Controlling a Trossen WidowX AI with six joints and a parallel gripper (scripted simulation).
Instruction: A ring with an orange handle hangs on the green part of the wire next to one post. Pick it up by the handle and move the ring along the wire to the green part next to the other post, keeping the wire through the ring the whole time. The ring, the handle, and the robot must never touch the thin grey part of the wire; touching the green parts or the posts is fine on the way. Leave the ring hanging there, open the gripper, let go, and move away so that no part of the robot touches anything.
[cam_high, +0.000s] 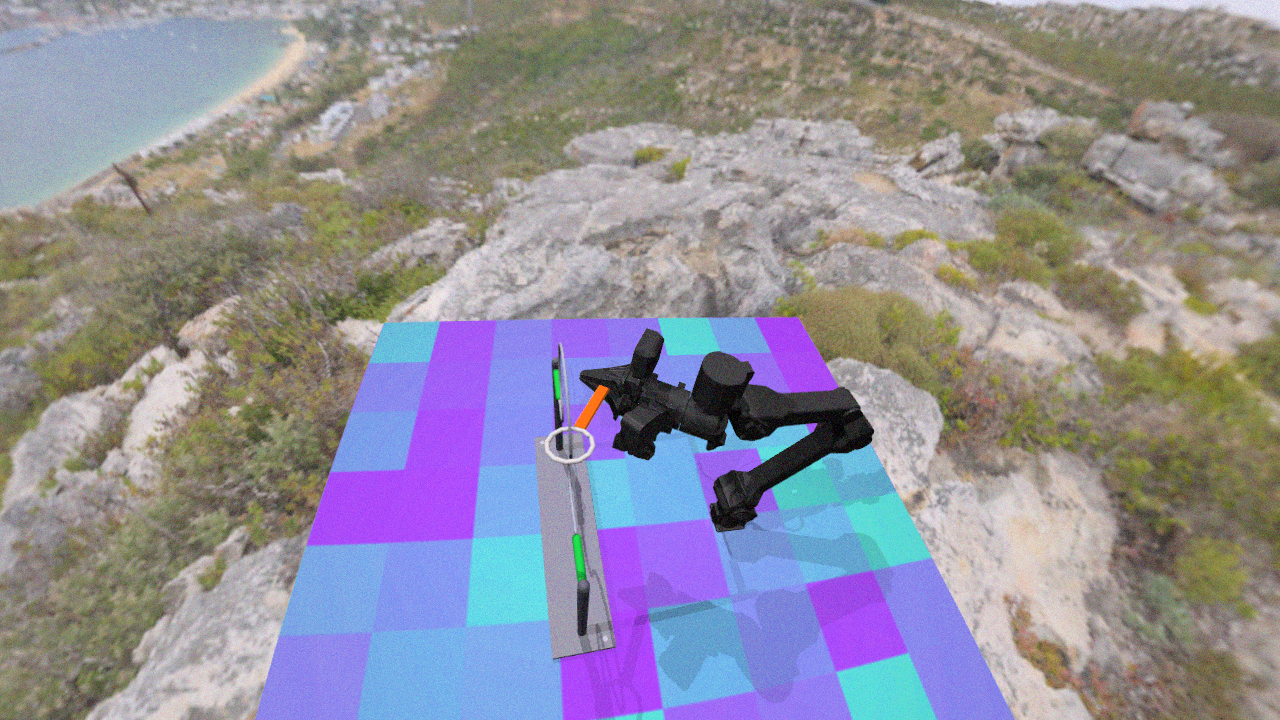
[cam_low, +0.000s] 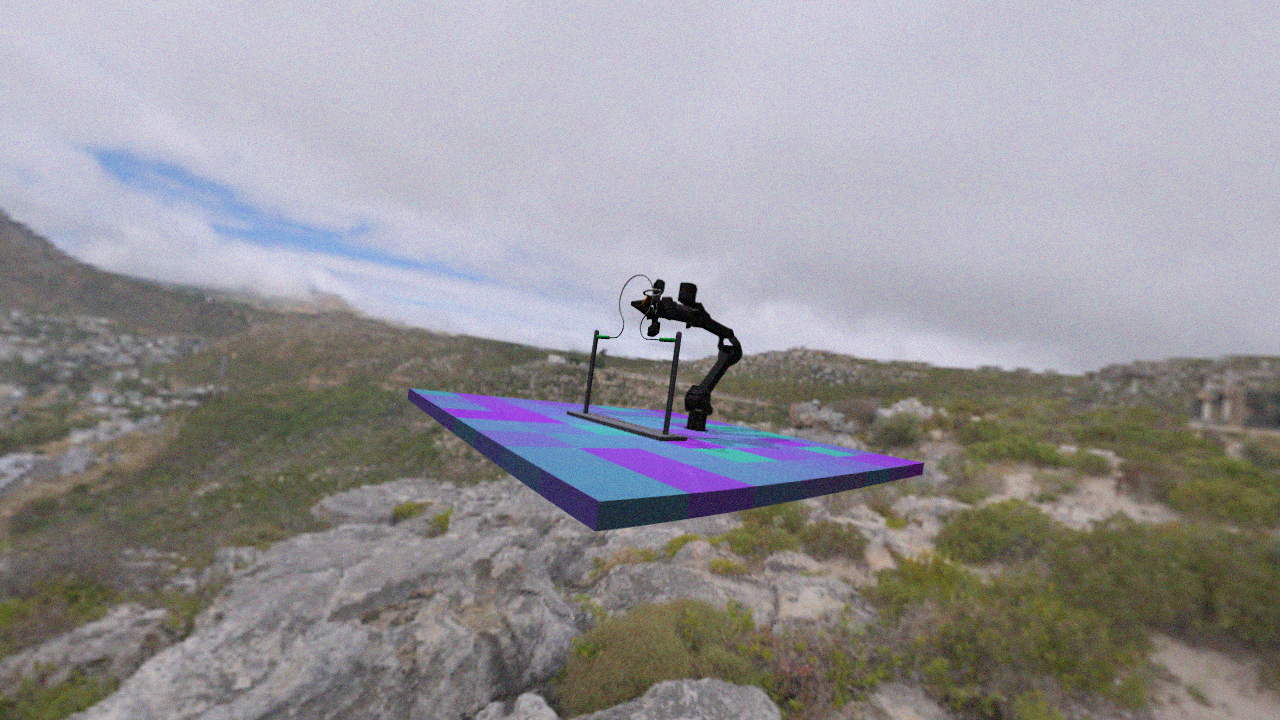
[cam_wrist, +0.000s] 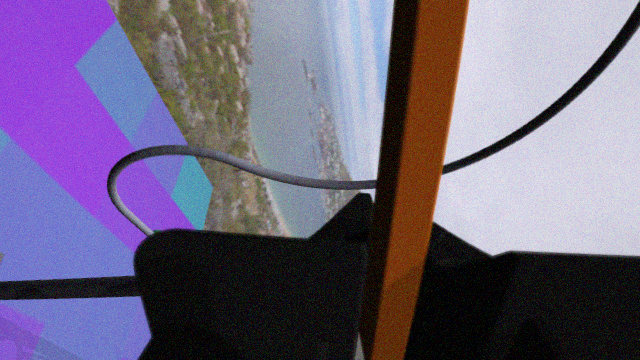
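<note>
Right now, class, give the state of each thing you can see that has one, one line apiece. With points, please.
End effector (cam_high: 594, 383) (cam_wrist: 372, 206): shut on the handle.
Handle (cam_high: 590, 408) (cam_wrist: 425, 125): gripped, orange, slanting in the top view.
Ring (cam_high: 547, 450): held up off the base, between the two green parts in the top view.
Posts (cam_high: 582, 608) (cam_low: 671, 385): upright.
Base (cam_high: 572, 586) (cam_low: 617, 424): flat on the table (cam_high: 420, 582) (cam_low: 554, 474).

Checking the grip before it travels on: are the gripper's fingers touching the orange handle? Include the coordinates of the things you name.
Touching. The wrist view shows the orange handle (cam_high: 591, 407) (cam_wrist: 422, 150) running between the gripper's (cam_high: 601, 385) (cam_wrist: 397, 280) dark fingers, closed against both sides.
</note>
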